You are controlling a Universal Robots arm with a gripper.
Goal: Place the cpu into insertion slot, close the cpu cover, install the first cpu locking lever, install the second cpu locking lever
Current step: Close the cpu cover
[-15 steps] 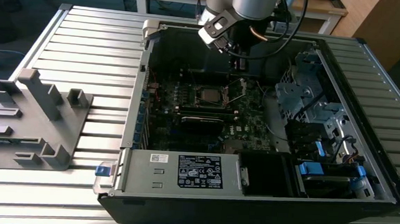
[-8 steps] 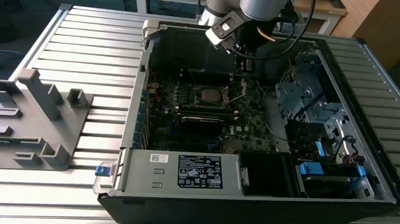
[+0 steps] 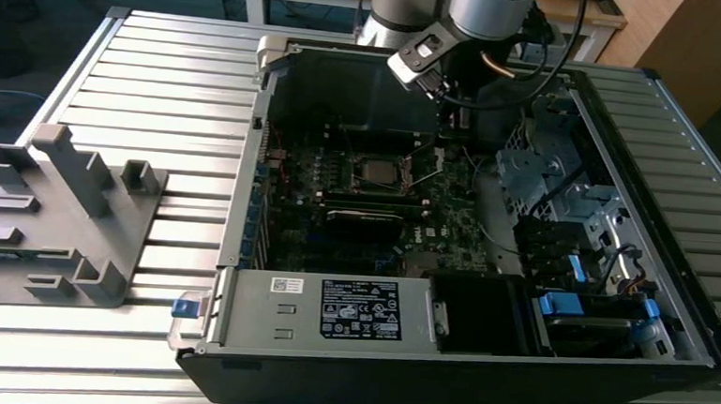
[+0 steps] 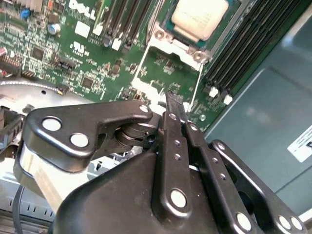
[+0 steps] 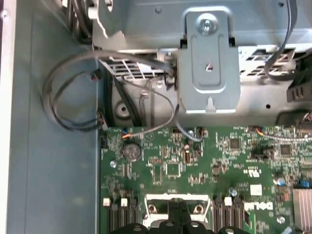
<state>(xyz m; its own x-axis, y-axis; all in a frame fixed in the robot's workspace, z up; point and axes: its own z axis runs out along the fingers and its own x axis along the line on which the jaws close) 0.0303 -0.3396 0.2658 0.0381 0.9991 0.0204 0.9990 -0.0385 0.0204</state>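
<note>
The cpu (image 4: 200,17), a pale square chip, lies in the insertion slot (image 3: 381,172) on the green motherboard (image 5: 170,168) inside the open computer case. The cpu cover (image 4: 199,80), a thin light frame with an open window, is swung away from the slot toward my gripper. My gripper (image 4: 173,97) hangs just above the cover's outer edge, with its black fingers (image 4: 168,131) pressed together and nothing visible between them. In the first wrist view the fingertips (image 5: 178,210) sit over the cover (image 5: 161,197). In the exterior view the gripper (image 3: 452,102) is above the board, behind the slot.
Black memory slots (image 4: 243,44) flank the socket. Loose cables (image 5: 73,97) and a grey metal bracket (image 5: 209,63) lie beyond the board. A power supply (image 3: 329,308) and a drive cage with blue tabs (image 3: 580,305) fill the case's front. A grey fixture (image 3: 59,212) stands on the slatted table.
</note>
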